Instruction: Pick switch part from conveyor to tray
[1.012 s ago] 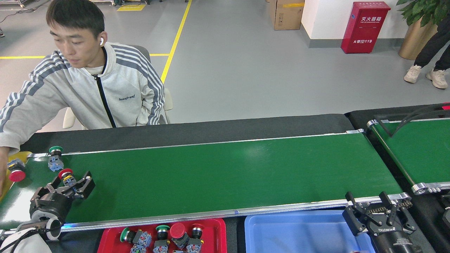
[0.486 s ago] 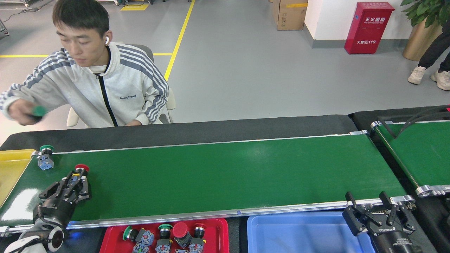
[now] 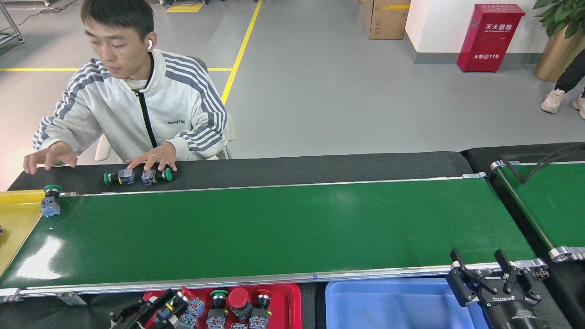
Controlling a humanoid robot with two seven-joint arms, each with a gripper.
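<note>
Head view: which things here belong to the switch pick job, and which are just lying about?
In the job:
conveyor
green switch part at its far left end
red tray with switch parts
left gripper over the tray

Lying about:
blue tray
yellow tray
two switches by the person's hand
right gripper, idle

Belt (image 3: 274, 228) glossy dark green, silver rails. Tray (image 3: 292, 297) under my black left gripper (image 3: 146, 313) red; neighbouring tray (image 3: 388, 304) blue; yellow tray (image 3: 16, 219) at far left. Switch parts (image 3: 231, 304) red- and green-capped, blue bases. Person's jacket (image 3: 151, 109) white, grey stripes.
</note>
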